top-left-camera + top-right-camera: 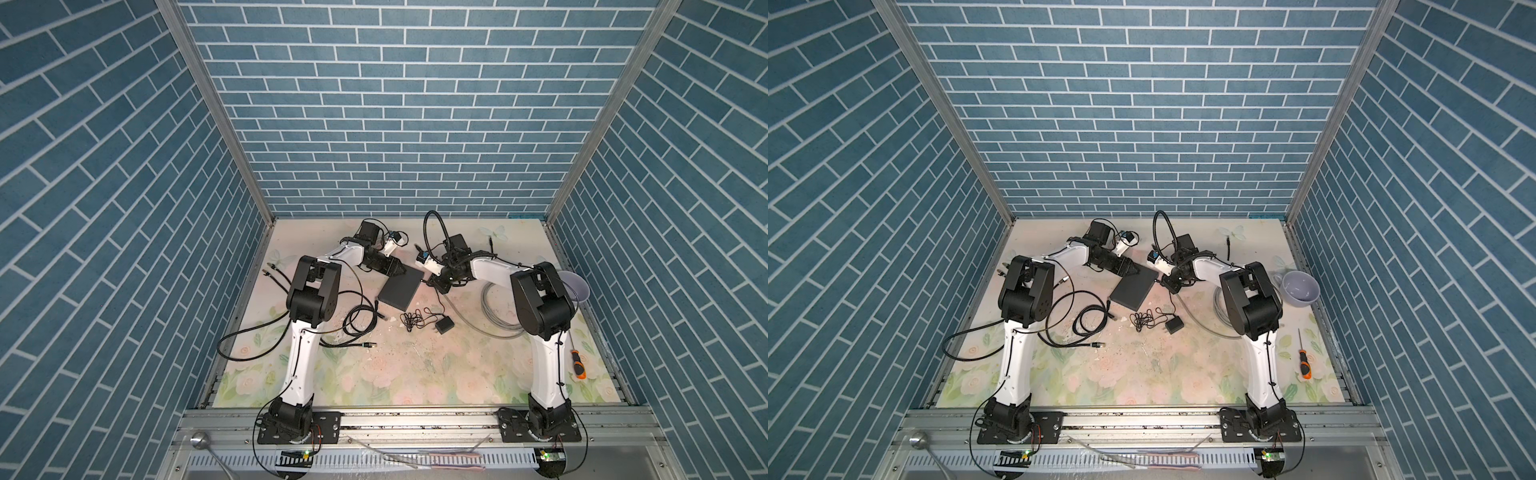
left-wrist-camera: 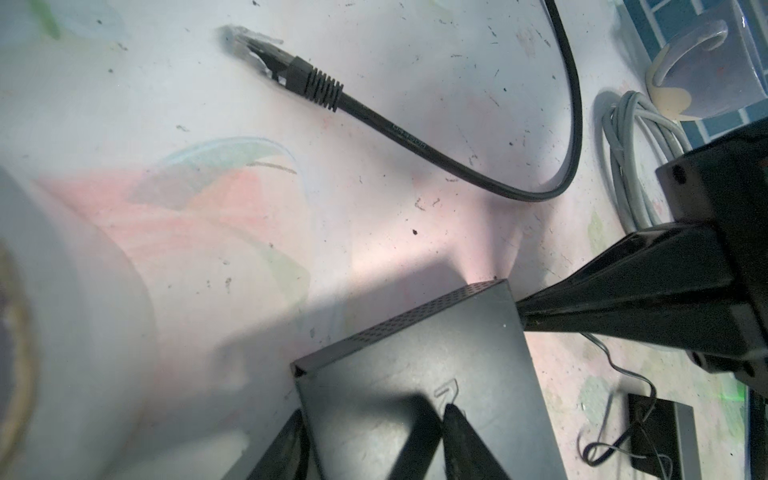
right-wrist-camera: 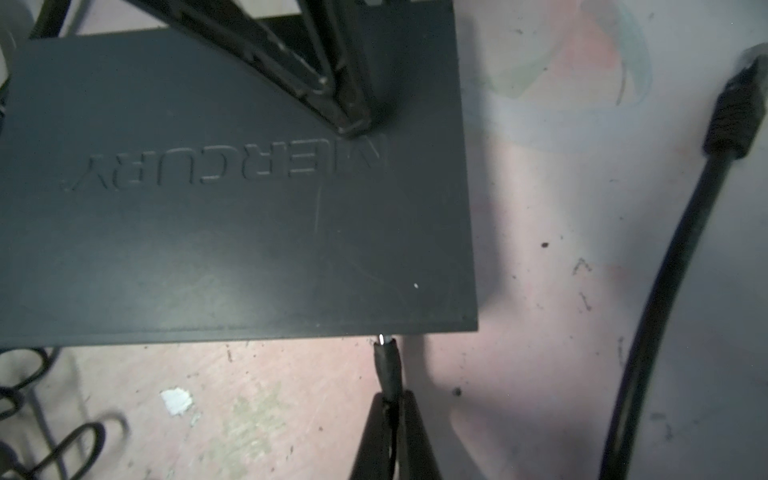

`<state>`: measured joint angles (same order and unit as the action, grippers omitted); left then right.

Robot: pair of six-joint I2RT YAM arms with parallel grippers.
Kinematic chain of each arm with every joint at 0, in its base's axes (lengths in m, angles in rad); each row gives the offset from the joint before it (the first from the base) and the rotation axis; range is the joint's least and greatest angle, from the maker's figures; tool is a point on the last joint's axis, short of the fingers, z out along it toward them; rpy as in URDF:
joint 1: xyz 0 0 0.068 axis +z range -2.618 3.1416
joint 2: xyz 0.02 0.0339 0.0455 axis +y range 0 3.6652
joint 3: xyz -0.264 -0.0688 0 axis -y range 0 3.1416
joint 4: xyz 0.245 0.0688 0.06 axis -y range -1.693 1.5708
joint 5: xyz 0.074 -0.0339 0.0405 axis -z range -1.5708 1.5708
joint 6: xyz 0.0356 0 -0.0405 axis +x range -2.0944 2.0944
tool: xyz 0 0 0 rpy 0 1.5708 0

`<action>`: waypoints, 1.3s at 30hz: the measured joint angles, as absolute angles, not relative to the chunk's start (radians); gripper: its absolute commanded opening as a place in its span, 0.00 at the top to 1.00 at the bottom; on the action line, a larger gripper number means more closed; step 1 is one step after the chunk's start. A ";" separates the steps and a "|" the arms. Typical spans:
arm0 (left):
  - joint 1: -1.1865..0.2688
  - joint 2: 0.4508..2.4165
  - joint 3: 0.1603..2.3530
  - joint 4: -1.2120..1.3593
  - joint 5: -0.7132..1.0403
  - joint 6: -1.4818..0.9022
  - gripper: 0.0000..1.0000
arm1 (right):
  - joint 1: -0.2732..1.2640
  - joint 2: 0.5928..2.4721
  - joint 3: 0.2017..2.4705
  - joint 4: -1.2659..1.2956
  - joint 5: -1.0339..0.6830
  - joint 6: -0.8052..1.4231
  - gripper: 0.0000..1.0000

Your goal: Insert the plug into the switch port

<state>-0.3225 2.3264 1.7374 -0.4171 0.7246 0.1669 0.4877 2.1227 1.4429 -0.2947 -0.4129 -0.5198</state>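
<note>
The switch is a flat matte-black box lying on the floral mat, lettered on top. My left gripper stands open astride the switch's far corner. One fingertip rests on the top face and the other sits beside the side wall. My right gripper is shut on the plug, a thin black barrel with a metal tip. That tip touches the switch's side edge; the port itself is hidden, and I cannot tell whether the tip is inside it.
The plug's thin cord tangles toward a small black power adapter. A black network cable lies nearby. A grey cable coil, a lilac cup and an orange-handled screwdriver lie right. More black cables lie left.
</note>
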 measured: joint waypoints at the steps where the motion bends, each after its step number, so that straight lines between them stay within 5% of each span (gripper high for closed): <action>1: -0.323 2.326 1.736 -0.416 0.726 0.167 0.50 | 0.488 2.122 1.441 -0.291 -0.413 -0.518 1.00; 39: -0.313 2.325 1.758 -0.480 0.722 0.297 0.54 | 0.512 2.099 1.365 -0.143 -0.389 -0.429 1.00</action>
